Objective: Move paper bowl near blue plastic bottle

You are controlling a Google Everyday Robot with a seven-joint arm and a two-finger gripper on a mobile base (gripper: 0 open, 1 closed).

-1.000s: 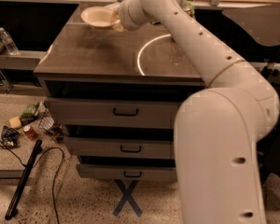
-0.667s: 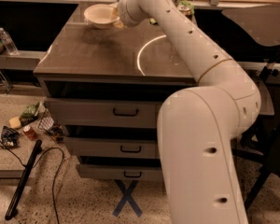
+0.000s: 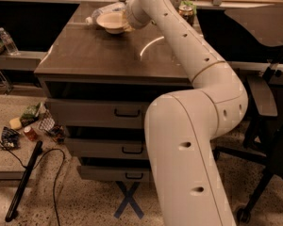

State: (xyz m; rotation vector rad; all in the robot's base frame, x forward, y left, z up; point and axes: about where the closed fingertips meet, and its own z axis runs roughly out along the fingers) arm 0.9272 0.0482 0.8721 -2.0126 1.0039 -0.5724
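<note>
At the far left corner of the drawer cabinet's top (image 3: 99, 55), we find the paper bowl (image 3: 109, 21) just in front of the blue plastic bottle (image 3: 105, 8), their outlines close enough that we cannot tell whether they touch. The gripper (image 3: 127, 21) sits at the bowl's right edge, at the end of the white arm that reaches over the cabinet from the right. Its fingers are opening at the bowl's right rim, though the wrist hides much of them.

We judge the task nearly done, since the bowl is already beside the bottle. What seems left is to finish letting go and lift the arm away. We cannot tell whether the bowl's base already rests on the top or hangs just above it.

The bowl is round, so it has no long axis. Its mouth faces up, tipped a little toward the camera, as we can see into it. The bottle lies on its side, with its long axis running from near left to far right along the back edge. What looks like its white cap is at the left end. A drink can (image 3: 185, 12) stands well apart to the right.
</note>
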